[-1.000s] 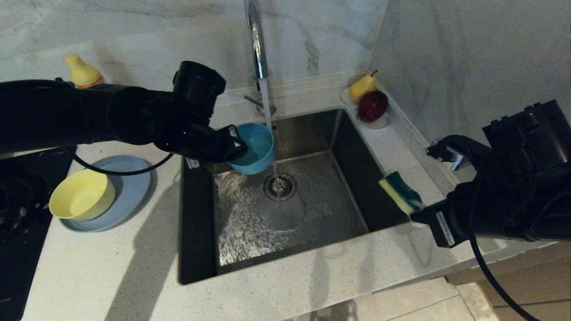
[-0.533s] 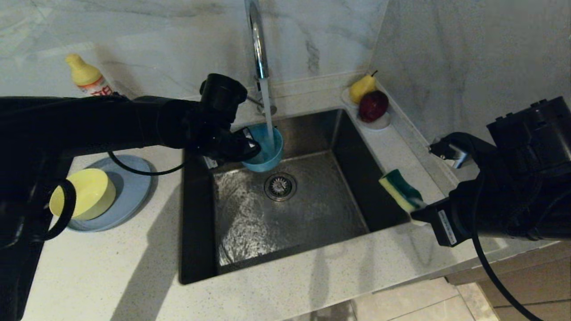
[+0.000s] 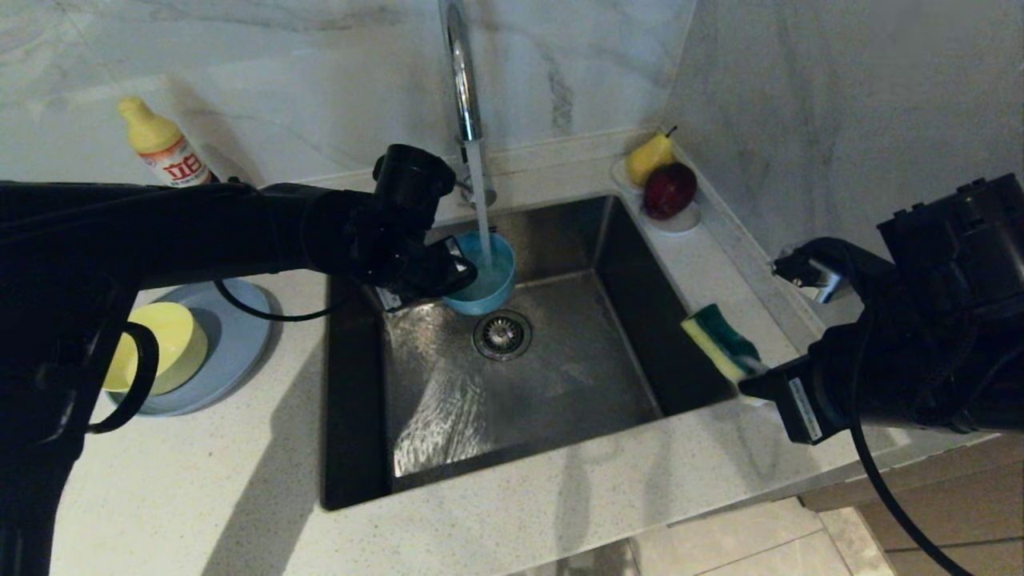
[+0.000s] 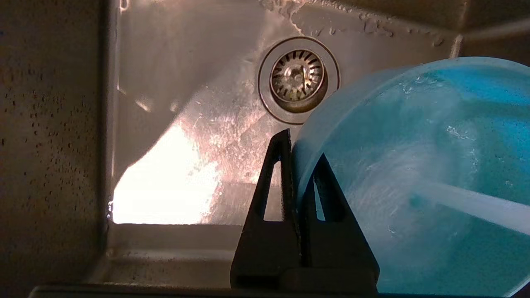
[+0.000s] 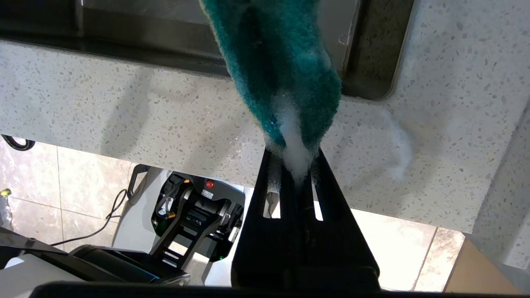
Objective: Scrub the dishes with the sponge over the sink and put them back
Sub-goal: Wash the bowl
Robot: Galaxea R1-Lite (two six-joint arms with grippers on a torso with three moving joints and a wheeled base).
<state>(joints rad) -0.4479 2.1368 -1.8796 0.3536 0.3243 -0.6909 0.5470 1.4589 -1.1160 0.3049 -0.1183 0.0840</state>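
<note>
Your speckled pale surface [image 3: 200, 480] wraps the sink [image 3: 512, 384], with marble-veined walls behind it and floor tiles below its front edge. Your left pincer [image 3: 462, 272] is clamped on the rim of the teal-blue bowl [image 3: 488, 276], held over the sink under the tap's [image 3: 460, 72] running stream. Your right pincer [image 3: 756, 382] grips the sponge [image 3: 716, 342] above the sink's right edge. Left of the sink, the yellow bowl [image 3: 164, 344] sits on the grey-blue plate [image 3: 232, 340].

The right claw [image 5: 295, 159] pinches the foamy sponge [image 5: 281, 66] above the speckled counter [image 5: 124, 111].
</note>
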